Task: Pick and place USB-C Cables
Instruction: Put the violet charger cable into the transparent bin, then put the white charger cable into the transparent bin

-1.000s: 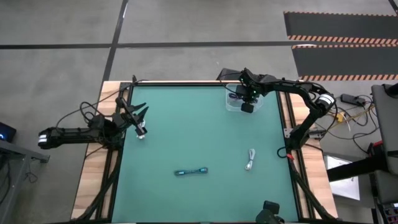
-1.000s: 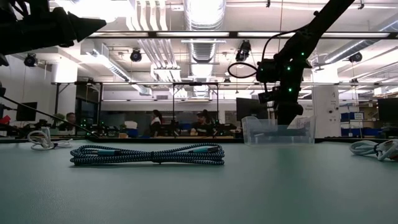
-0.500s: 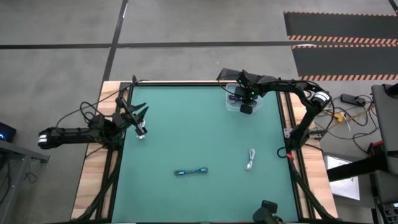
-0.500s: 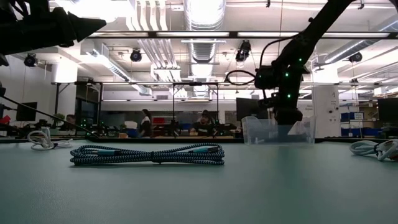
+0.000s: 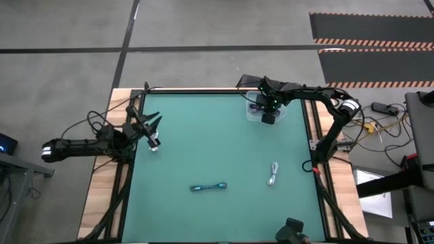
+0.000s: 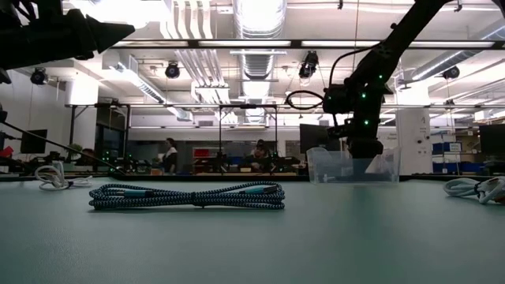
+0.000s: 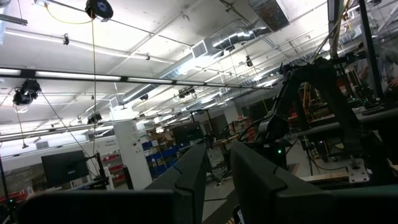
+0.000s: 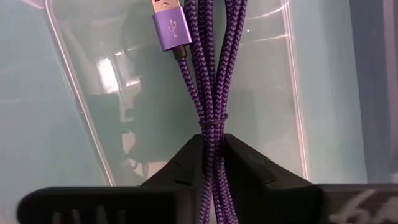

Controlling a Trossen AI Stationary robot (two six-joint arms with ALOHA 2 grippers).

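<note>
While the left arm waits at the table's left edge, its left gripper hangs above the green table with its fingers parted and nothing between them; a small pale object lies just beneath, too small to name with confidence. Toward the near middle of the mat lies the teal-blue cable, a flat braided bundle well apart from both arms. To its right rests the white-grey cable, also lying free. At the far right corner stands a clear plastic bin, and the right gripper reaches down into it. Its two dark fingers are parting around a purple braided cable, the bundled strands running between the pads and over the bin's clear floor, a purple plug at the free end.
</note>
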